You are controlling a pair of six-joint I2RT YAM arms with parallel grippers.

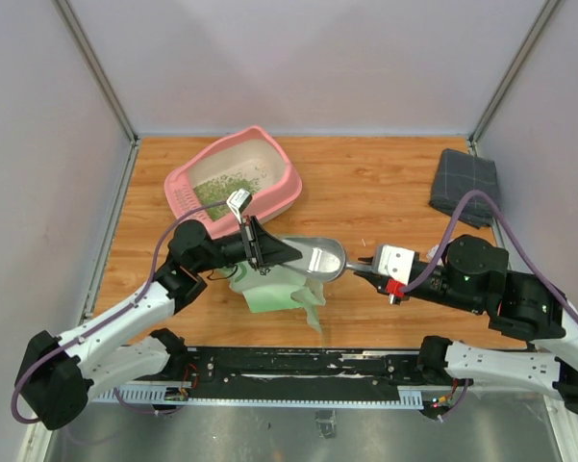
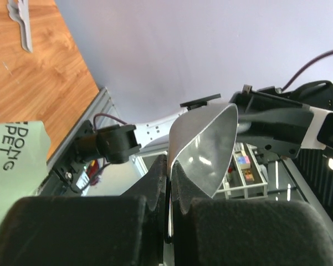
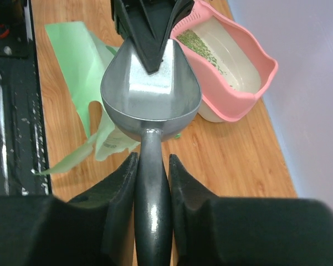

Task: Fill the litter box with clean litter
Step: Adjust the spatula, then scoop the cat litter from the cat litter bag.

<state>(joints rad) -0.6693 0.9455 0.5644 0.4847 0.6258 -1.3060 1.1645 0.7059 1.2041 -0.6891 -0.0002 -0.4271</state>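
The pink litter box [image 1: 286, 189] stands at the back left and also shows in the right wrist view [image 3: 249, 83]. A patch of green clean litter [image 1: 216, 188] lies inside it [image 3: 198, 47]. A grey metal scoop [image 1: 317, 258] hangs level above the table between both grippers, and its bowl [image 3: 149, 94] is empty. My right gripper [image 3: 153, 160] is shut on the scoop's handle [image 3: 153, 210]. My left gripper [image 2: 169, 166] is shut on the thin far rim of the scoop's bowl [image 2: 208, 149]. The litter box is behind and to the left of the scoop.
A light green printed bag [image 1: 279, 289] lies crumpled under the scoop and shows in both wrist views [image 3: 86, 61] [image 2: 11, 166]. A grey folded cloth [image 1: 464, 183] lies at the back right.
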